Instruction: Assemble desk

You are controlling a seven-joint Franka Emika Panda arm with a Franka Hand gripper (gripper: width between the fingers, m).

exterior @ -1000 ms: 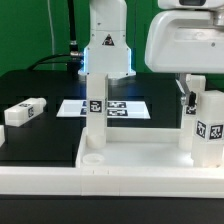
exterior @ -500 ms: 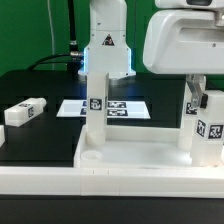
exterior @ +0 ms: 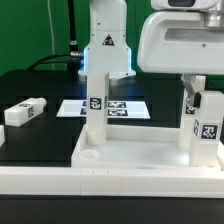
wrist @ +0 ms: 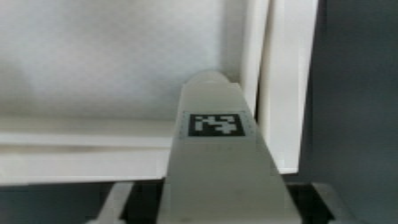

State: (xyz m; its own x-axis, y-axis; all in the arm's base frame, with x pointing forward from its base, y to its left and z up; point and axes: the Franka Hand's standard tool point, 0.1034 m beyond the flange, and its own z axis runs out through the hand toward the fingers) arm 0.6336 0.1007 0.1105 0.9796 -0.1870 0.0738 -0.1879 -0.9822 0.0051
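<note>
A: What surface and room are shown?

B: A black table (exterior: 40, 140) with a long white border bar (exterior: 60, 180) along its near edge. Further back lies the marker board (exterior: 125, 107), flat, printed with black-and-white tags. Behind it stands the arm's white base (exterior: 105, 45), against a green wall (exterior: 25, 30).

A: And the desk?

B: The white tabletop (exterior: 135, 153) lies near the front, rim up, round socket at its near corner. 3 tagged legs stand upright in it: 1 at the exterior view's left (exterior: 95, 118), 2 at the right (exterior: 205, 130). A fourth leg (exterior: 25, 111) lies loose on the table, well apart.

A: The jaws?

B: The gripper (exterior: 197, 98) is partly closed around the front right leg's top.
</note>
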